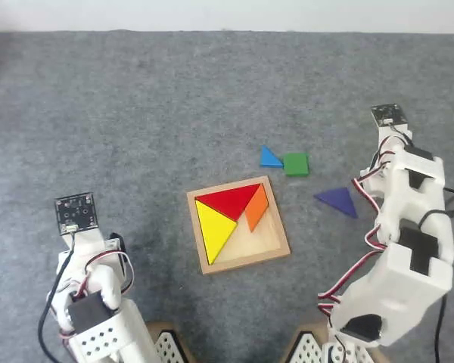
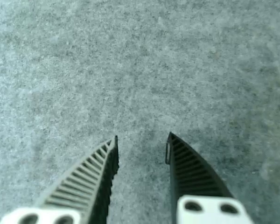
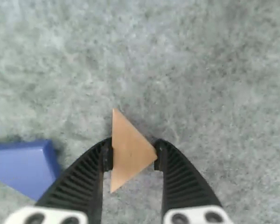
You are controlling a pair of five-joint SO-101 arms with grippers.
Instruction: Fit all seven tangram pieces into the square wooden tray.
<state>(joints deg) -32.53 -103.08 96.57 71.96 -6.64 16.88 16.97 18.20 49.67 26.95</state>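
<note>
At the near left of the grey carpet (image 1: 136,113), we find the left arm (image 1: 91,302) parked well apart from the work, its left gripper (image 2: 143,137) spread open over bare pile with nothing between the fingers. At centre sits the tray (image 1: 246,262), with the red triangle (image 1: 231,200), yellow triangle (image 1: 213,227) and orange piece (image 1: 256,209) seated across its far and left parts; the near right of its floor is bare wood. Just beyond its far right corner lie the blue triangle (image 1: 269,157) and green square (image 1: 295,163), side by side, and farther right the purple triangle (image 1: 337,201), close by the right arm (image 1: 401,227). That arm has the piece that matters: the right gripper (image 3: 133,150) is clamped on a tan triangle (image 3: 126,135), the fingers pinching across its short width so that its long edge runs in line with them and one sharp tip juts ahead. A blue-violet piece (image 3: 21,165) lies just beside one finger. We cannot tell whether the tan triangle is lifted off the carpet. As we judge it, the open gap in the tray lies left of and nearer than this grip, so the right arm is the one placed to deliver.
</note>
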